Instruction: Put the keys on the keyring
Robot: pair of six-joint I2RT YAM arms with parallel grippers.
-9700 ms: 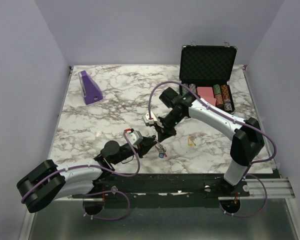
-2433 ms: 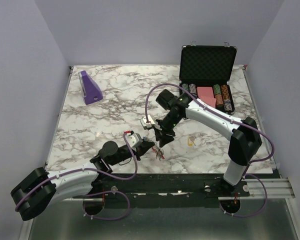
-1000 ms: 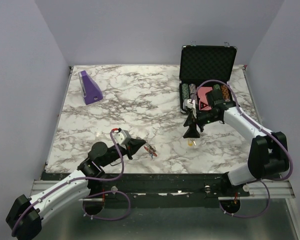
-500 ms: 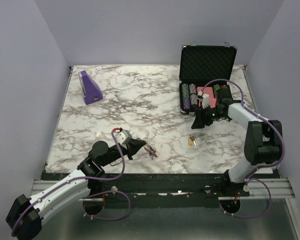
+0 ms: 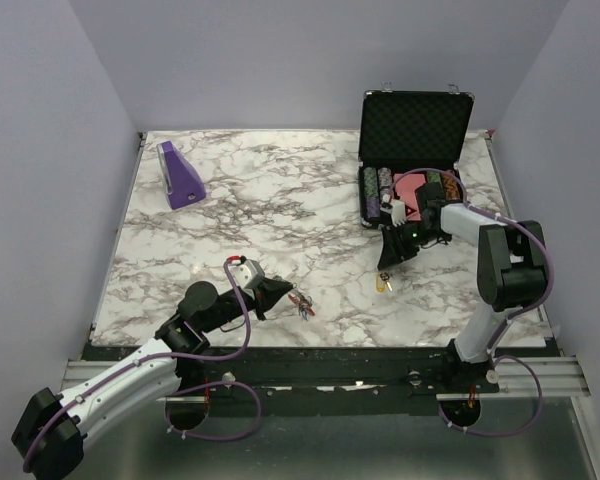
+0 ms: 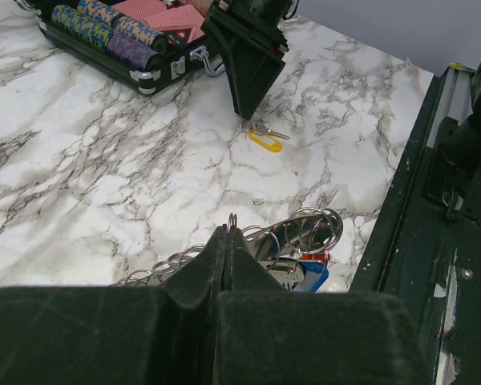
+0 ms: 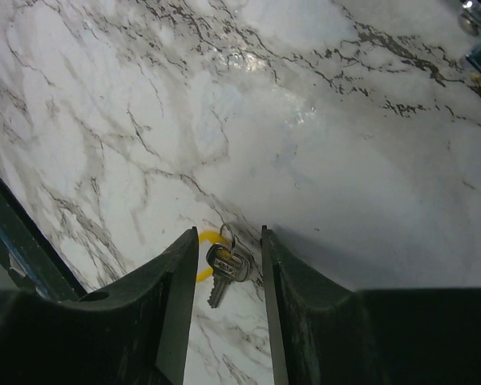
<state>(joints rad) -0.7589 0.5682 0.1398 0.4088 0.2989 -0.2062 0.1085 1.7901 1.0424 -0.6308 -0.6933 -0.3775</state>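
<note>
No legible text, labels, brands or numbers, markings on poker chips (image 6: pixel 104 26) unreadable

Left claw (image 5: pixel 278 291) tip meets the keyring (image 5: pixel 302 303); right claw (image 5: pixel 384 264) beside yellow key (image 5: pixel 384 284).

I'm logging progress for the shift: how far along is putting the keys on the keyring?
Done: the keyring already appears to carry a blue-headed key. In hand: the left gripper pinches its thin ring with jaws shut; the right gripper hangs over the yellow key, jaws open either side. Left: grasp that key and thread it on.
</note>
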